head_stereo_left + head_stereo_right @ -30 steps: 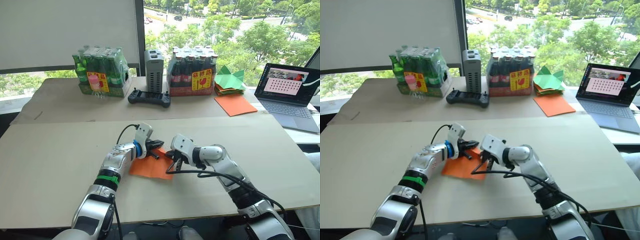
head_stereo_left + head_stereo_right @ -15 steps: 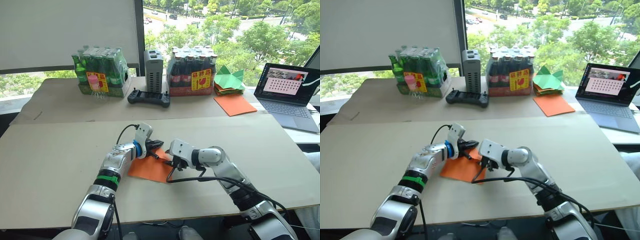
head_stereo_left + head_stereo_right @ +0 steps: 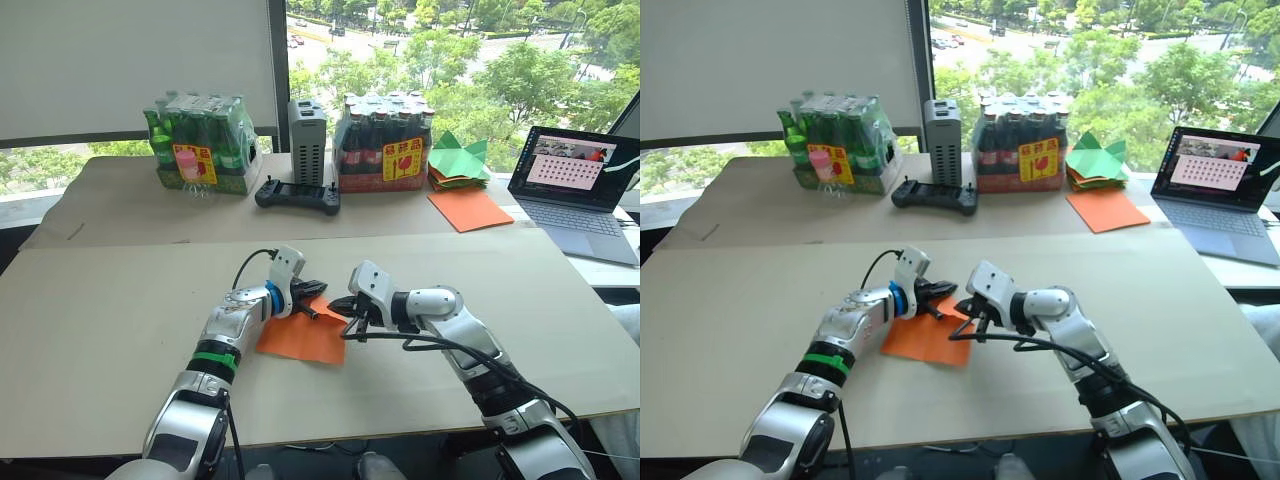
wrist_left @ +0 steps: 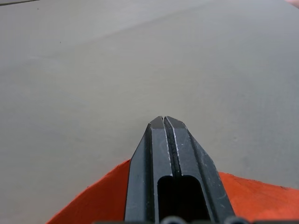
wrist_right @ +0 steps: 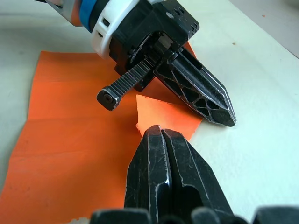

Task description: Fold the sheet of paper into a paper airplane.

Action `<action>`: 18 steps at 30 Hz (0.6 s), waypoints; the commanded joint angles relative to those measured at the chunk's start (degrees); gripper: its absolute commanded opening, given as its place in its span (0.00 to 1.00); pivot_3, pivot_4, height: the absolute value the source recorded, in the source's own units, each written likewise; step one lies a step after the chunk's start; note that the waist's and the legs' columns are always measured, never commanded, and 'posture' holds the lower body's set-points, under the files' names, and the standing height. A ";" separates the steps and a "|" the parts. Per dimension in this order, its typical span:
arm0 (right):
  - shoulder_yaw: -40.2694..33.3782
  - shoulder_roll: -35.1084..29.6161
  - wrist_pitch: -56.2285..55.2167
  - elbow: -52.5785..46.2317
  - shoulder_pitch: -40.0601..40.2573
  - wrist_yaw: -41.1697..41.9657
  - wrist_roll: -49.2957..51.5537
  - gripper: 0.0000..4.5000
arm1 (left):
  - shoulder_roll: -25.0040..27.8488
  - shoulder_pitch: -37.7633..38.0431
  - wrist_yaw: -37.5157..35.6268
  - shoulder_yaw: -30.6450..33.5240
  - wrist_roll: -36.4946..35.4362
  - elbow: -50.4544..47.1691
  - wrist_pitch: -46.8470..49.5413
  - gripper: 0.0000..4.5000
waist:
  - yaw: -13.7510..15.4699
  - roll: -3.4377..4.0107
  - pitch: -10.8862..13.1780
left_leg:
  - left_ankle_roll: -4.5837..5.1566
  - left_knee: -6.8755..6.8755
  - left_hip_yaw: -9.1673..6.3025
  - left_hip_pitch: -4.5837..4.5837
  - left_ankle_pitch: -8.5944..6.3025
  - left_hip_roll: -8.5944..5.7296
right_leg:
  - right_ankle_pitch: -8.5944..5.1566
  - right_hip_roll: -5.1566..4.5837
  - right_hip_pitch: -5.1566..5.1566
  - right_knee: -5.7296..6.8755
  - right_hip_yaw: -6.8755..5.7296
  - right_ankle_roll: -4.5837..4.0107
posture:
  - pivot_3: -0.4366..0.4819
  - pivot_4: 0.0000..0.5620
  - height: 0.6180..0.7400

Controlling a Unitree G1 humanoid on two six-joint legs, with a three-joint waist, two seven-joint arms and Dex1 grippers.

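Paper (image 3: 305,338): orange, creased, lay flat on the near table (image 3: 100,300), between the two grippers; one corner flap was folded up at its far edge.

Left gripper (image 3: 318,290): fingers pressed together, nothing clamped between them, tips resting over the paper's far corner.

Right gripper (image 3: 340,303): fingers likewise closed, holding nothing, tips just beside the raised flap and close to the left gripper.

Far table: green bottle pack (image 3: 196,145), dark bottle pack (image 3: 384,142), grey box (image 3: 308,128) upright between them, black controller (image 3: 298,194) in front of the box.

Far right: green folded papers (image 3: 458,160) stacked, smooth orange sheet (image 3: 470,210) just in front of them, open laptop (image 3: 580,190) beside.
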 commanded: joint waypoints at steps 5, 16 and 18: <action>-0.42 1.01 0.45 -1.55 0.05 -3.02 0.34 0.00 | 0.27 0.84 0.19 -0.22 0.25 -1.01 1.17 0.00 | -0.01 0.00 0.00 | 0.00 0.00 0.00 0.00 0.00 0.00 | 0.00 0.00 0.00 0.00 0.00 0.00 | 0.48 0.27 1.00; 3.62 0.34 -0.59 0.12 2.92 -6.06 -4.34 0.00 | -0.57 2.06 0.53 -0.54 -0.53 -5.61 3.46 0.00 | 0.15 0.00 0.00 | 0.00 0.00 0.00 0.00 0.00 0.00 | 0.00 0.00 0.00 0.00 0.00 0.00 | 0.48 0.27 1.00; 3.78 0.42 -0.36 0.57 3.10 -6.72 -4.92 0.00 | -0.89 2.39 0.51 -0.58 -0.98 -7.64 4.34 0.00 | 0.24 0.00 0.00 | 0.00 0.00 0.00 0.00 0.00 0.00 | 0.00 0.00 0.01 0.00 0.00 0.00 | 0.48 0.27 1.00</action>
